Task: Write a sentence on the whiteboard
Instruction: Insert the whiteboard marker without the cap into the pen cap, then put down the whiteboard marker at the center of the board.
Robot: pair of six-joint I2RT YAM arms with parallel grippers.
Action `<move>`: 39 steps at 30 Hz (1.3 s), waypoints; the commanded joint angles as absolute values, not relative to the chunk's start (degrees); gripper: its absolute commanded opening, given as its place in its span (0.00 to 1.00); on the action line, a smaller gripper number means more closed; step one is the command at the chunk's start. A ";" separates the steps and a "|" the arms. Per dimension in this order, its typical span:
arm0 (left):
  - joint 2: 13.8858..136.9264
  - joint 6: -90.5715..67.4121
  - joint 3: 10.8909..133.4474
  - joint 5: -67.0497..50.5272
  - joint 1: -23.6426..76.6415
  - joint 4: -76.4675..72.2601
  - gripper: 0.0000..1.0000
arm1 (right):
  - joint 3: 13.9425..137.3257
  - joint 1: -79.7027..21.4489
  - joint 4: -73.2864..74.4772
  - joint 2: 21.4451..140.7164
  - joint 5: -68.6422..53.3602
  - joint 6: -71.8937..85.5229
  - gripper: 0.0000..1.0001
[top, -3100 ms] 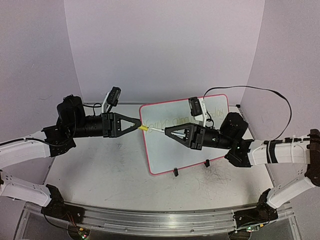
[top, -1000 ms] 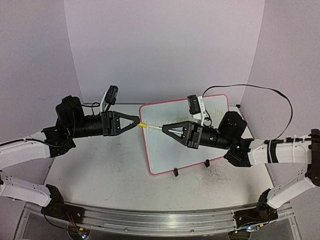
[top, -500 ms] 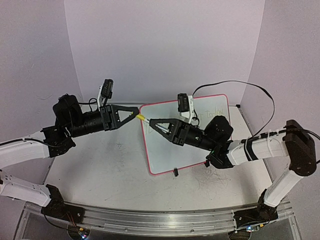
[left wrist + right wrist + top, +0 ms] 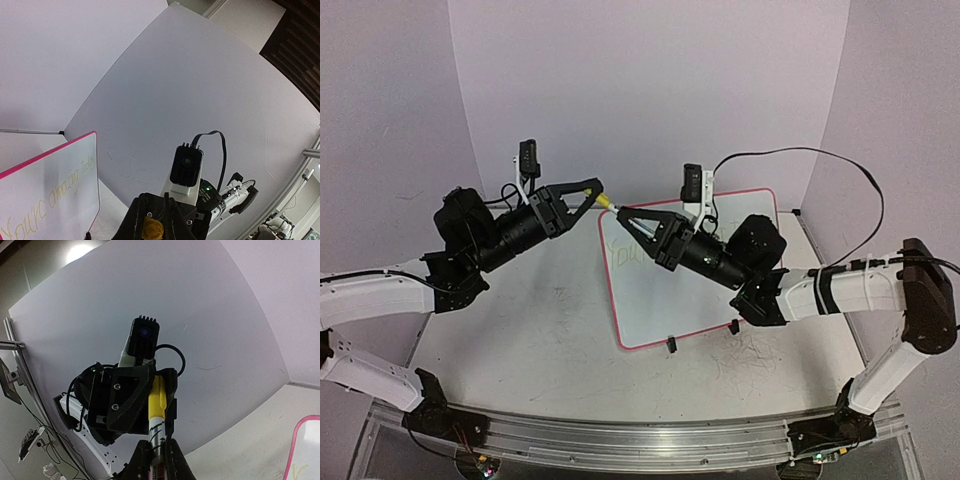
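The whiteboard (image 4: 695, 285) stands propped up at centre right, with a red-pink border and two black clip feet on its near edge. The faint yellow-green sentence (image 4: 626, 255) runs along its far edge and is half hidden by my right arm. It reads more clearly in the left wrist view (image 4: 47, 200). A thin marker pen (image 4: 609, 201) with a yellow cap (image 4: 158, 397) hangs between both grippers, above the board's far left corner. My left gripper (image 4: 599, 188) is shut on the cap (image 4: 151, 229). My right gripper (image 4: 621, 213) is shut on the marker's barrel (image 4: 156, 440).
Purple backdrop walls close in the back and both sides. A black cable (image 4: 800, 155) loops from the right wrist camera to my right arm. An aluminium rail (image 4: 620, 435) runs along the near edge. The grey table (image 4: 540, 340) shows faint scribble marks.
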State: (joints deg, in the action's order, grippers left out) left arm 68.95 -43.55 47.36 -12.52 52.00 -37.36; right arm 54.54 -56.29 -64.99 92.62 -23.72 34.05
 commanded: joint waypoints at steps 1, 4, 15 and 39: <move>76.62 -42.76 46.25 -27.48 61.48 -23.41 0.00 | 63.23 -61.12 -60.06 92.73 -27.41 28.77 0.00; 75.40 -42.56 46.54 -26.68 61.46 -23.62 0.00 | 61.17 -61.08 -62.56 91.75 -27.09 29.42 0.00; 64.08 -42.75 41.90 -18.70 54.81 -23.21 0.61 | 41.07 -60.71 -62.85 80.29 -23.38 29.27 0.00; 46.48 -37.80 49.13 11.44 48.25 14.15 0.98 | 53.46 -65.22 -29.74 111.64 -23.95 8.53 0.03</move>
State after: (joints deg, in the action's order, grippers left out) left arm 47.09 -36.52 49.36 11.28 48.21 13.26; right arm 48.42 -64.59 -29.18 108.96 -23.11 10.95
